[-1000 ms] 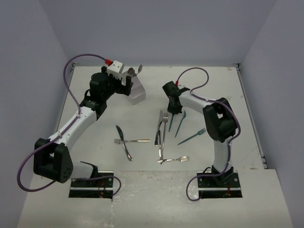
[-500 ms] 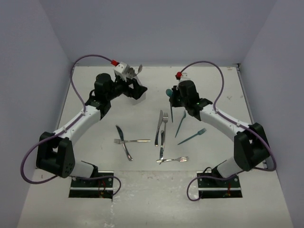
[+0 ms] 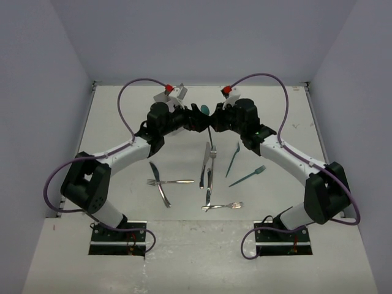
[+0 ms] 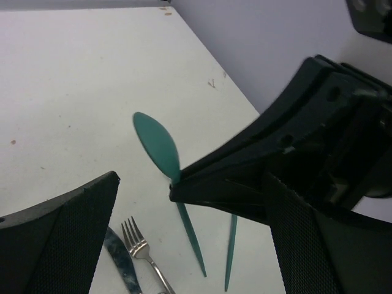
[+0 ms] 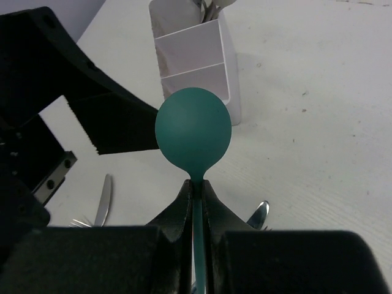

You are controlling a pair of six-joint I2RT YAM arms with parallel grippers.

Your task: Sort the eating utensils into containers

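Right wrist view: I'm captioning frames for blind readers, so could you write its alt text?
The right tool pinches a teal plastic spoon by its neck, bowl up. Behind it stands a white three-compartment organiser, with metal utensils in its far compartment.

You have a white table (image 3: pixel 196 257) boxed in by three plain pale walls: the back wall (image 3: pixel 202 43), the left wall (image 3: pixel 30 122) and the right wall (image 3: pixel 367 122) (all a faint lilac-grey). Light falls evenly; the tabletop shows a few small dark specks.
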